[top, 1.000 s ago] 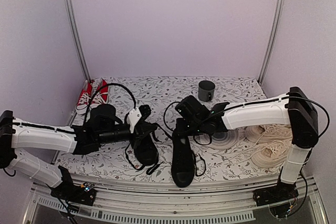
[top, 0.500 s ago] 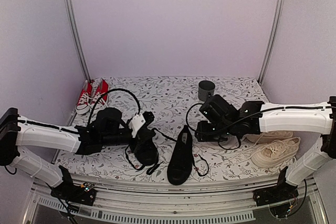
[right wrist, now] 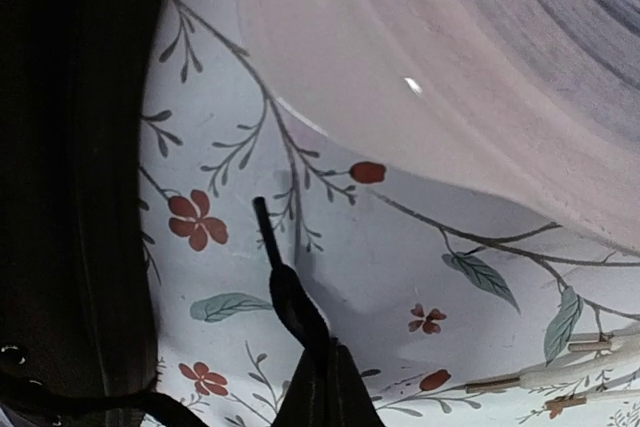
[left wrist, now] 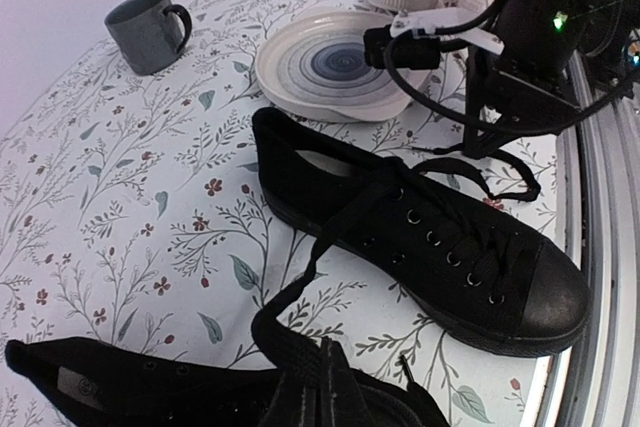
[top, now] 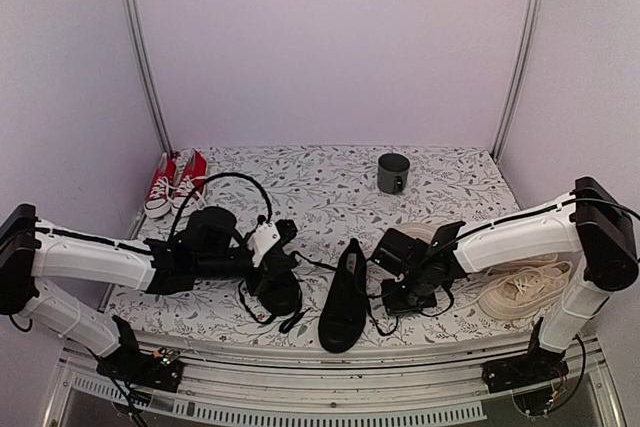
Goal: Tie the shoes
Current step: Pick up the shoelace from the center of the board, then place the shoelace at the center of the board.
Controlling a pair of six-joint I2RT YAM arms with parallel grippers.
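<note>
Two black shoes lay on the flowered bench (top: 300, 172). The left shoe (top: 275, 282) sat just under the left tool (top: 278, 247), whose jaws were fully closed on a lace (left wrist: 300, 292) that ran across toward the right shoe (top: 345, 297), as the left wrist view showed. The right shoe lay mid-bench, toe toward the near edge, with the right tool (top: 400, 297) low beside it. That tool was nearly closed, pinching a thin lace end (right wrist: 290, 297) just above the cloth near a plate (right wrist: 450, 77). A grey mug (top: 393, 173) stood farther back. Red sneakers (top: 175, 182) were at far left, cream sneakers (top: 520, 287) at right.
</note>
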